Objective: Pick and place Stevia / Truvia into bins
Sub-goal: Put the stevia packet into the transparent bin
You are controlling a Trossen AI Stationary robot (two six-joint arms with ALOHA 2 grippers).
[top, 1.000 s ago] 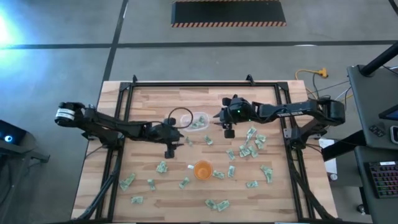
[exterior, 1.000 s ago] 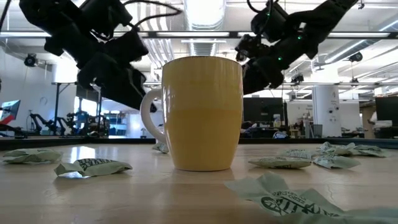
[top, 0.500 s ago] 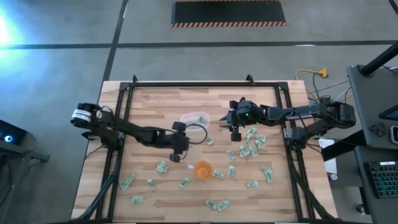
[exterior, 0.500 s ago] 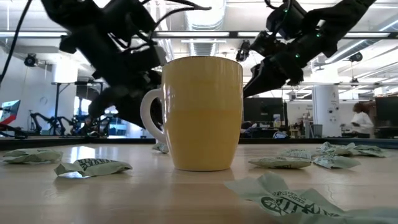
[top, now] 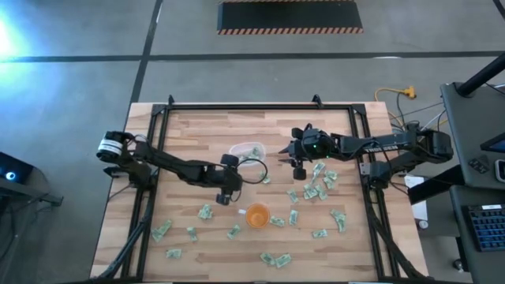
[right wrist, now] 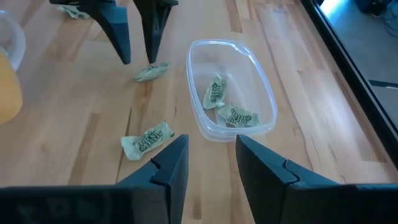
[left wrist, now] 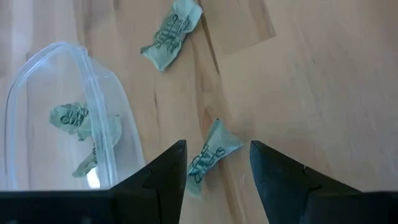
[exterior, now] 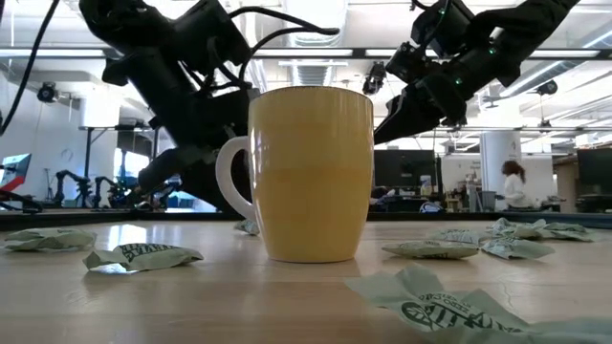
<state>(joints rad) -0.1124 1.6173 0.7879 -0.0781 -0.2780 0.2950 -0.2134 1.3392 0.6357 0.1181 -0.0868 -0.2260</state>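
Left gripper (left wrist: 214,163) open, straddling a green Stevia sachet (left wrist: 210,154) on the desk beside the clear tub (left wrist: 99,109), lower centre. Descend squarely, pinch mid-sachet, avoid nudging the rim. Right gripper (right wrist: 208,152) open, empty, near the tub.

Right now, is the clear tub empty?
No, the right wrist view shows green sachets lying inside the tub.

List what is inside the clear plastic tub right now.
The clear tub holds two pale green sachets: the right wrist view shows both, lying flat on its bottom. The left wrist view also shows sachets through the wall. Nothing else is visible inside; whether any overlap is hard to tell.
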